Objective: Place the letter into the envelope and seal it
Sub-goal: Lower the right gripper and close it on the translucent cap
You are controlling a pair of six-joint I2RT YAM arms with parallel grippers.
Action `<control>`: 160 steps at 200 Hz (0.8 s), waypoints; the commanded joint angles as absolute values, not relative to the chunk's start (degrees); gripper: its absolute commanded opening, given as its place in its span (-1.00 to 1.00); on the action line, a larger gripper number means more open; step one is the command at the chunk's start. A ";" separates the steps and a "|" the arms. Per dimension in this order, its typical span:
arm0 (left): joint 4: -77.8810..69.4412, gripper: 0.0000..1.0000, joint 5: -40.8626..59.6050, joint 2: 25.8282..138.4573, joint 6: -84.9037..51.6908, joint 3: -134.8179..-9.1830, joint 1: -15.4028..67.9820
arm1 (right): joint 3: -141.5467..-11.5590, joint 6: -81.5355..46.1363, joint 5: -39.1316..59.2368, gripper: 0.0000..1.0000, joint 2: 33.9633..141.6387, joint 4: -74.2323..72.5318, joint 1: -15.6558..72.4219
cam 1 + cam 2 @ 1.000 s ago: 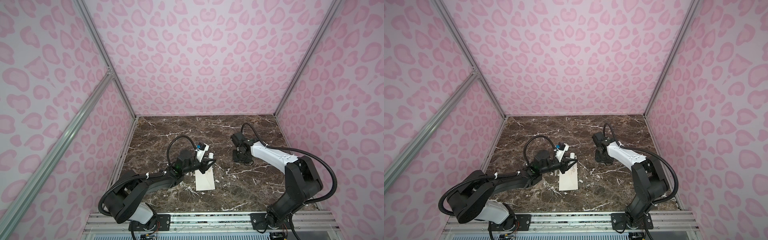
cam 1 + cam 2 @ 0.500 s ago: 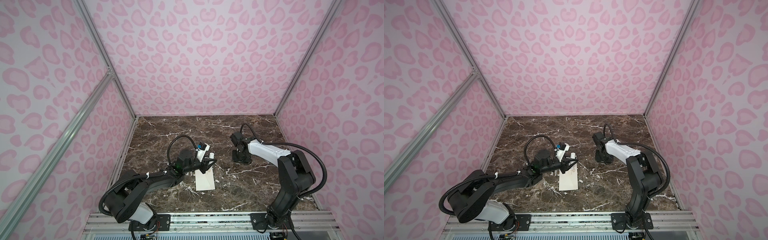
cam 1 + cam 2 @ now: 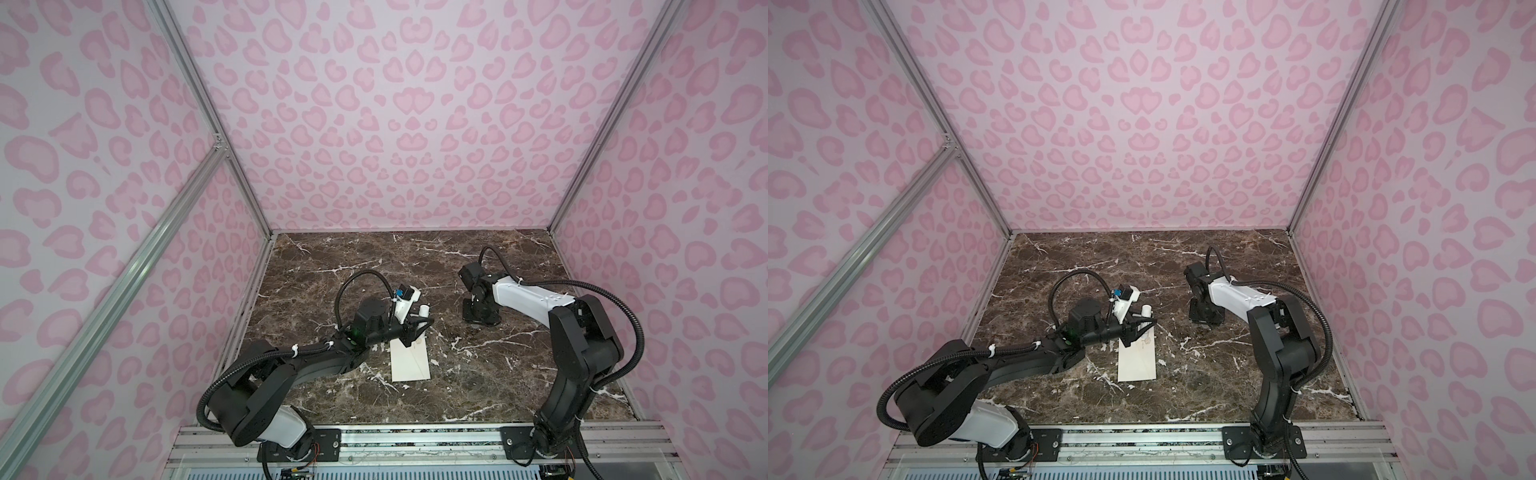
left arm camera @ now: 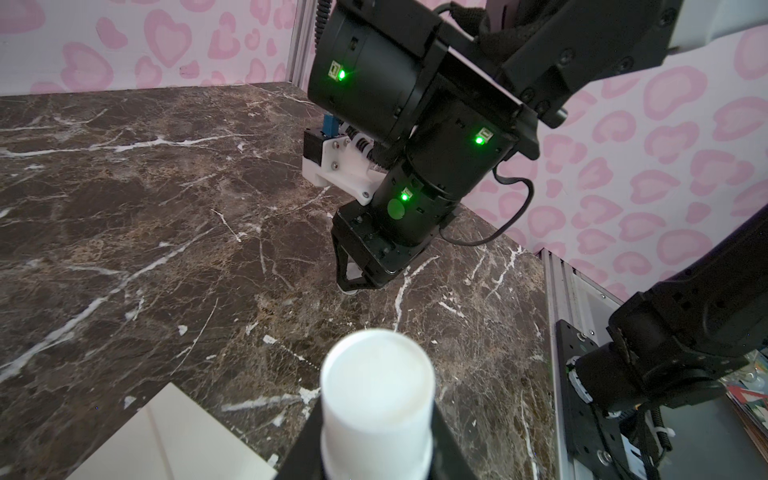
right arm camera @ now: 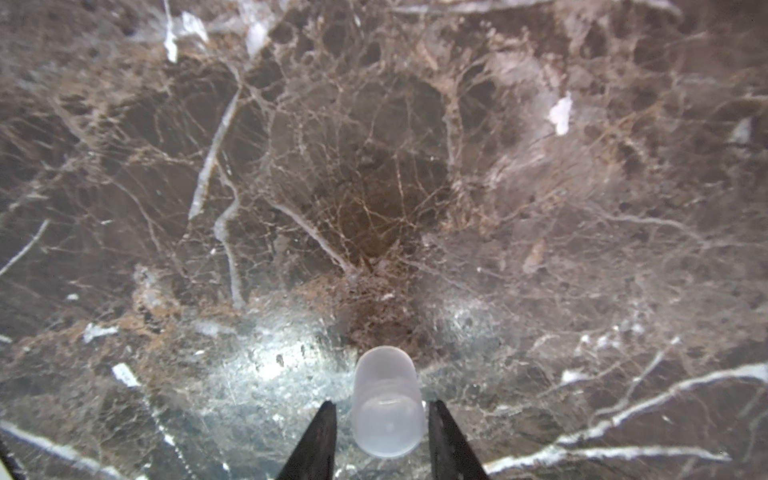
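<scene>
Two jobs: my left pincer [image 3: 417, 332] clamps the white stick [image 3: 424, 309] by the envelope [image 3: 410, 362], flat on the marble [image 3: 478, 374], letter unseen. My right pincer [image 5: 381, 409] straddles the clear cap [image 5: 384, 374], jaws not quite touching; I should close gently, centred, so it won't pop out

Flat on the marble table [image 3: 498, 374], a little left of its middle, the envelope [image 3: 410, 362] is seen: a long, plain cream-white rectangle, its length laid from the table's front toward its back. A tiny gold emblem [image 3: 419, 341] is made out near the far end, which is partly hidden.
</scene>
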State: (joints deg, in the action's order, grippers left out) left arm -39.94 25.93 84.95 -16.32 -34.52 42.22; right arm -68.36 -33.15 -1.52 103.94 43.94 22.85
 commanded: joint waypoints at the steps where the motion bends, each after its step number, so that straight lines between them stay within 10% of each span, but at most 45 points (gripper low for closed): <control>1: -41.22 -0.93 26.10 84.46 -15.52 -34.87 42.19 | -68.55 -32.52 -2.11 -0.21 104.41 43.85 22.67; 160: -41.42 -0.93 25.93 84.46 -15.67 -34.84 42.18 | -68.95 -32.08 -2.02 -0.38 104.94 43.33 22.17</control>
State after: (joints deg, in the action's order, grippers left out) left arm -39.33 25.89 84.82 -16.29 -34.52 42.22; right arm -68.69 -32.34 -1.52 104.57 43.38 22.22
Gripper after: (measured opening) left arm 0.281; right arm 0.318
